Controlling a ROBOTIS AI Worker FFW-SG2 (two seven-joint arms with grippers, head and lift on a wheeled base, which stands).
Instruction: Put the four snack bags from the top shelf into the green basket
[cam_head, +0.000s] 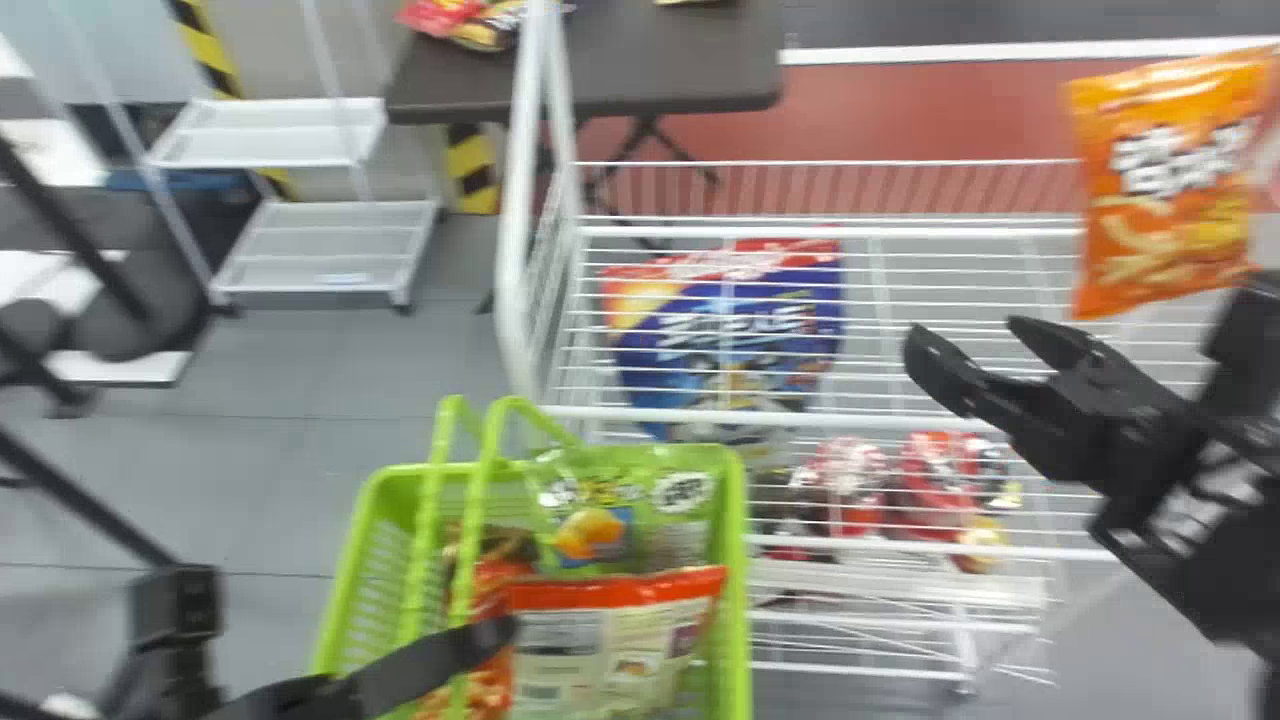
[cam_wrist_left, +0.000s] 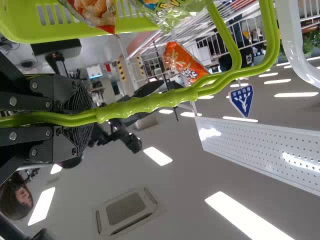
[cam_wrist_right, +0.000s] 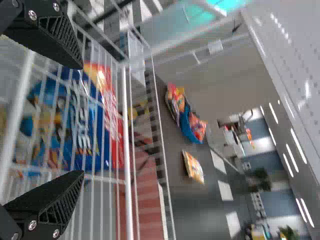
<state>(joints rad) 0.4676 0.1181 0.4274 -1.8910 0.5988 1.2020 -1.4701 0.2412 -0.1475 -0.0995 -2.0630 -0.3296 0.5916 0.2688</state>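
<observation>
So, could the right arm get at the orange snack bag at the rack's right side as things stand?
Probably: the right claw is open and empty near the orange bag, nothing visible between them, though it points leftward and may need to turn.

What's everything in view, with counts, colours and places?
Basket: one, green, left front of rack
Bags in basket: at least three, mixed colours
Rack: one, white, ahead
Orange bag: one, orange, by top shelf's right end
Blue bag: one, blue-red, under top shelf
Packs: several, mostly red, lower down
Table: one, dark, behind rack
Table bags: at least three, mixed
Left end effector: one, black, on basket handle
Right end effector: one, black, over top shelf
</observation>
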